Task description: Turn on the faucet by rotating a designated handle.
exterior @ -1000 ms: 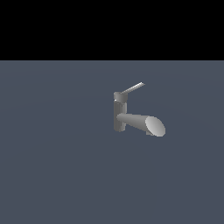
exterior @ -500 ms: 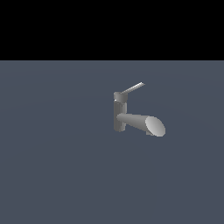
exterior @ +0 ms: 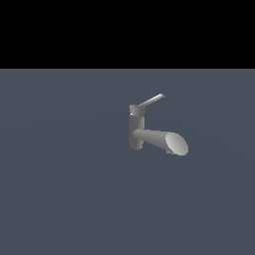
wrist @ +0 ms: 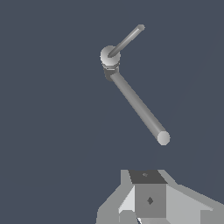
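**Approach not yet made: faucet handle untouched**

The faucet (exterior: 135, 127) stands alone on a flat slate-blue floor (exterior: 60, 199), a little toward the exterior view's right of centre. Its short upright post carries a thick tapered spout (exterior: 159, 140) that ends in a pale oval face. From the cap of the post the handle (exterior: 151, 100), a thin light-grey lever, rises at a slant toward the exterior view's right, above the spout and at an angle to it.

The arm does not appear in the exterior view. In the wrist view only part of the gripper (wrist: 146, 201) shows at the picture's edge, well apart from the faucet (wrist: 110, 59); its fingertips are cut off, so whether the jaws stand apart or together cannot be told. Nothing touches the handle (wrist: 127, 40).

By my judgement the task is at its opening step, the reach. The next move calls for bringing the gripper down beside the slim lever, near its free end where leverage is best, and pushing it sideways around the post while staying off the spout (wrist: 138, 107).

The surface is bare, matte and uniform. Beyond it the exterior view shows only a black band (exterior: 127, 32); no walls or furniture are seen.
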